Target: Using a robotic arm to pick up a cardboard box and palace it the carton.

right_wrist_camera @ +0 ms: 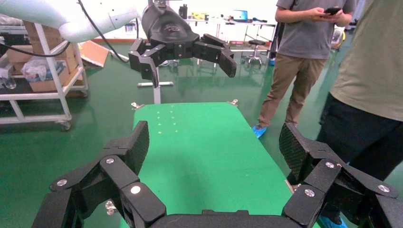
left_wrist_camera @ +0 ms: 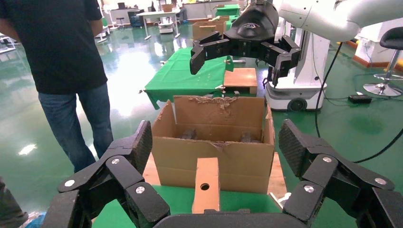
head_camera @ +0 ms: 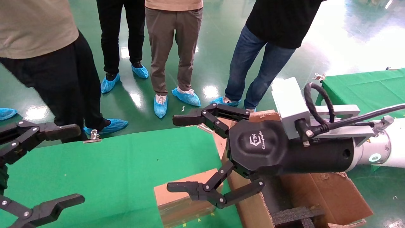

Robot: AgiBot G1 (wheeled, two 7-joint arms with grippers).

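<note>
The small cardboard box [head_camera: 186, 196] lies on the green table about midway between its front and back edges, right beside the carton [head_camera: 319, 193]. In the left wrist view the cardboard box [left_wrist_camera: 206, 183] shows its round hole, with the torn-flapped carton [left_wrist_camera: 214, 156] behind it. The white robotic arm's right gripper [head_camera: 177, 153] is open and empty. It hovers above the cardboard box and the carton's near wall. It also shows in the left wrist view [left_wrist_camera: 237, 61]. My left gripper [head_camera: 77, 164] is open and empty over the table's left side, facing the cardboard box.
Black foam inserts [head_camera: 294, 217] lie inside the carton. Several people stand on the green floor just beyond the green table [head_camera: 126, 164]. A second green table [head_camera: 364, 85] stands at the far right. Metal clips [head_camera: 93, 136] hold the cloth at the table's far edge.
</note>
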